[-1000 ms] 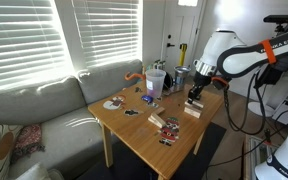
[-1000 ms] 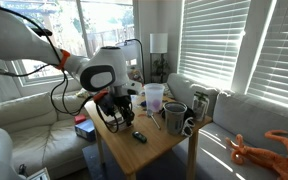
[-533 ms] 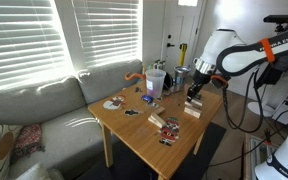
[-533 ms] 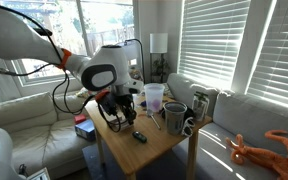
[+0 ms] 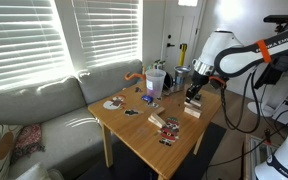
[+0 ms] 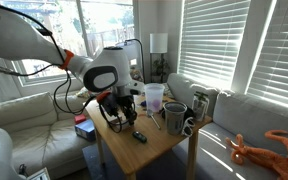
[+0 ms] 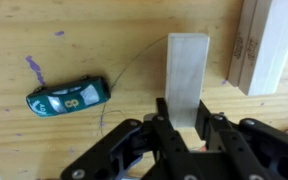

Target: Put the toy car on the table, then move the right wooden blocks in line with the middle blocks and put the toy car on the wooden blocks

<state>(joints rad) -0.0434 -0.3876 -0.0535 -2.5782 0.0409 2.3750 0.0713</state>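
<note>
Gripper [image 7: 187, 120] pinches the near end of 1 pale wooden block [image 7: 187, 70] lying flat on the table [image 7: 84, 40]. The other blocks [image 7: 259, 45] lie near its far end, apart from it. Off to its other side, the toy car [image 7: 67, 97] sits on the table, so step 1 looks done. Lining up seems under way; placing the car on the blocks remains.

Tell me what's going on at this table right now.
The robot arm has its tool shut on a pale wooden block down at the table. Whether the block touches the surface is unclear. The toy car sits on the tabletop to one side, clear of the block. The other wooden blocks lie on the opposite side, with a gap between. The car is not yet on any blocks.
</note>
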